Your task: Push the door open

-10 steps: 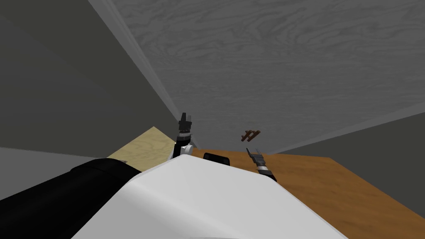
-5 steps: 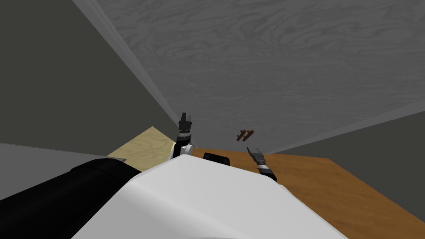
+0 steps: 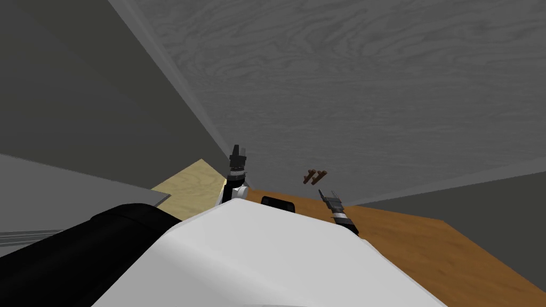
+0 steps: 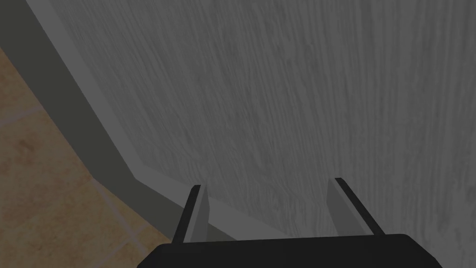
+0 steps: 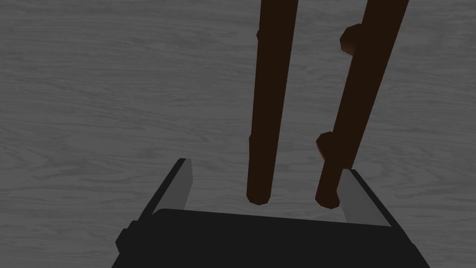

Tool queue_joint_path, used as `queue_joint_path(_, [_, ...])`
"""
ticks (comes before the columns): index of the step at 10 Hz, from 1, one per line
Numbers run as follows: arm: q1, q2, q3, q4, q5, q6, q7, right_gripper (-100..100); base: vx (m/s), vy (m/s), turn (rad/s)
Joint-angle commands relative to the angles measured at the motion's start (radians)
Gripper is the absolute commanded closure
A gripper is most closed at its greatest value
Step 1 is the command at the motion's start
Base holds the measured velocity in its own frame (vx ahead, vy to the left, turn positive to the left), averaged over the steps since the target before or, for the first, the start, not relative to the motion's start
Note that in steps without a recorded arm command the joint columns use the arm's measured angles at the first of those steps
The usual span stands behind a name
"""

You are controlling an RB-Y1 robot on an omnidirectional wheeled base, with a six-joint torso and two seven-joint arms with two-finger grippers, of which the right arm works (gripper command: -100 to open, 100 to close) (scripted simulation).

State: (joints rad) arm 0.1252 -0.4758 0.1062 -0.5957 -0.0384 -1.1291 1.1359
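Note:
A grey wood-grain door (image 3: pixel 346 80) stands close in front of me. Two dark brown handle bars (image 3: pixel 314 176) stick out from it low down. In the right wrist view the handle bars (image 5: pixel 272 102) run away from my right gripper (image 5: pixel 269 186), which is open, and one bar's end lies between its fingers (image 5: pixel 179 184) without touching them. This right gripper (image 3: pixel 325 196) sits just under the handles. My left gripper (image 3: pixel 238 152) is raised near the door's left edge. It is open (image 4: pixel 267 204) and faces the door panel (image 4: pixel 302 93) by its frame strip (image 4: pixel 93 116).
A dark grey wall (image 3: pixel 80 106) runs along the left of the door. Pale wood floor (image 3: pixel 186 186) shows past the door's left edge, and orange-brown floor (image 3: pixel 426 245) lies to the right. A dark grey wall (image 3: pixel 496 202) also closes the right side.
My head view has swung slightly; the door's left edge and the handles shifted a little in the picture. Both arms hold the same pose with open fingers.

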Motion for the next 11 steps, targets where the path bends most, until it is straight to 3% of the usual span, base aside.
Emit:
queue_joint_path(1, [0.001, -0.008, -0.006, 0.008, -0.004, 0.0, -0.001, -100, 0.071, -0.195, 0.236])
queue_joint_path(11, [0.028, -0.056, -0.048, 0.035, -0.029, 0.013, -0.001, -100, 0.036, -0.203, 0.268])
